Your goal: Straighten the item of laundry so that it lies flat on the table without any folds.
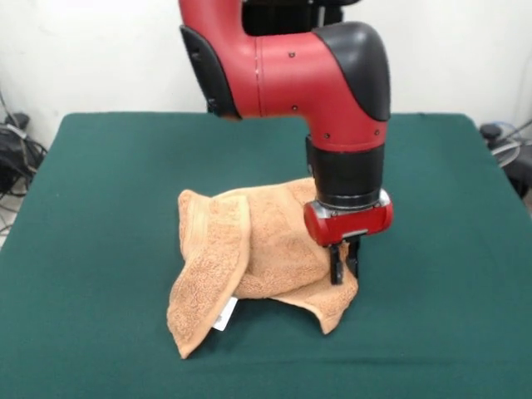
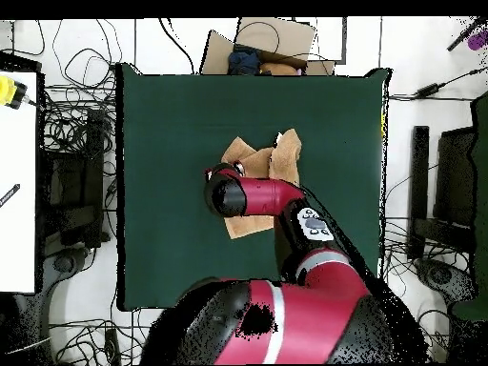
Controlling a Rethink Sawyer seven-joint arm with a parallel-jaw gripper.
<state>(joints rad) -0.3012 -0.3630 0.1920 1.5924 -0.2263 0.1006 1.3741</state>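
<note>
Your tool on a crumpled towel

Near the centre of the green desk, the orange-tan terry towel lay folded over itself, white tag at 6 o'clock; your tool's fingers stood nearly together, pinching the towel's 4 o'clock edge.

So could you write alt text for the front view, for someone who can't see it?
A red and black robot arm reaches down so that its gripper is at the edge of a crumpled, folded-over orange-tan terry towel. The towel lies mid-way on a dark green felt-topped table, a small white tag showing at its near edge.
</note>
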